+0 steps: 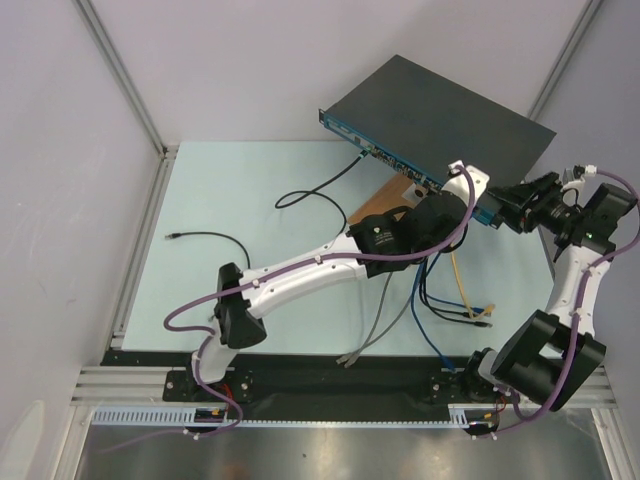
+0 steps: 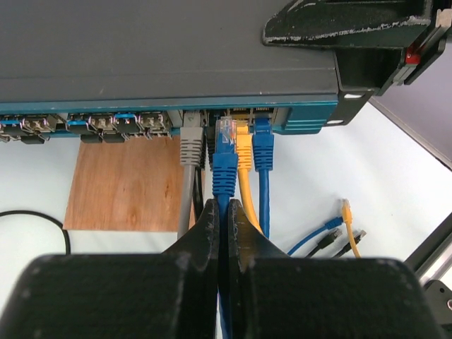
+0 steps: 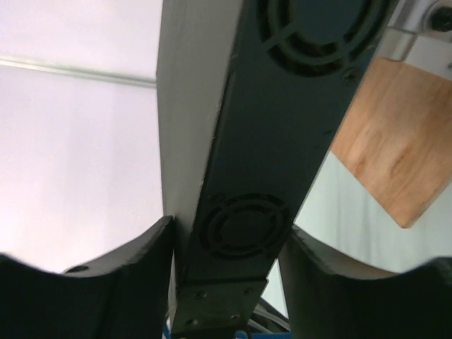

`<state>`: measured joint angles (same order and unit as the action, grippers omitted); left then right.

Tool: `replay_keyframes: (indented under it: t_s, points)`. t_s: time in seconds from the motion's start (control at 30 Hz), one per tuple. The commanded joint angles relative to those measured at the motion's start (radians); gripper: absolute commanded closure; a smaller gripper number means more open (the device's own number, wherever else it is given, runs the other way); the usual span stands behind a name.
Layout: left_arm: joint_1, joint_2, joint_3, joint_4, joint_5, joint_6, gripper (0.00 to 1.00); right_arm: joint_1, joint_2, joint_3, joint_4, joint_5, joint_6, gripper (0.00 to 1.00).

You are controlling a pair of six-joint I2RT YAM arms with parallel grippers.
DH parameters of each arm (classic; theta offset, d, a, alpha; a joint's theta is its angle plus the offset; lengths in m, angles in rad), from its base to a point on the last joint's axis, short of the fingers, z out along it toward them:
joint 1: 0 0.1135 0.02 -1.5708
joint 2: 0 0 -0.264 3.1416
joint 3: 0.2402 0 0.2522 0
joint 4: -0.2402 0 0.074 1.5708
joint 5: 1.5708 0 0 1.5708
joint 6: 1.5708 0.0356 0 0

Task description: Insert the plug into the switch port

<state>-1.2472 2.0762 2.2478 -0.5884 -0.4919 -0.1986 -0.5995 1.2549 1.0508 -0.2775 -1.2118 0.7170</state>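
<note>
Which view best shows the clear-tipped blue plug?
Left wrist: the blue plug sits centred, clear tip at the switch port row. Top external hides it behind the left arm; right wrist shows only the switch's vented side.

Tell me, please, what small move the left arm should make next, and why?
Probably ease the blue plug straight forward into the switch. The left claw holds it just behind its boot, its clear tip shows outside the port between the grey plug and yellow plug, and the right claw seems to brace the switch's end.
</note>
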Motion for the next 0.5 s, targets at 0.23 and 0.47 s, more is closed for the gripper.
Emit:
replay_keyframes:
  t_s: [0.23, 0.47]
  points:
    - [-0.001, 0.039, 0.101, 0.004, 0.018, 0.016, 1.00, 0.044, -0.063, -0.049, 0.100, -0.005, 0.013, 1.00]
    - [-0.001, 0.032, 0.085, -0.019, 0.035, 0.001, 1.00, 0.067, -0.101, -0.095, 0.165, 0.008, 0.078, 1.00]
